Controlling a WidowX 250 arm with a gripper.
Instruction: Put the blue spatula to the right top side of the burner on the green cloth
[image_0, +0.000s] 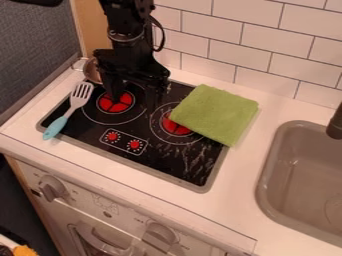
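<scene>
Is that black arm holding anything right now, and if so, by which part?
Nothing is held: the pincer is open above the stove, and the spatula lies apart from it.

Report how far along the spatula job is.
Done: nothing on the spatula; only the cloth is in place, partly over the right burner. In hand: no spatula; the claw is open. Left: grasp it at the stove's left edge, carry, place.
</scene>
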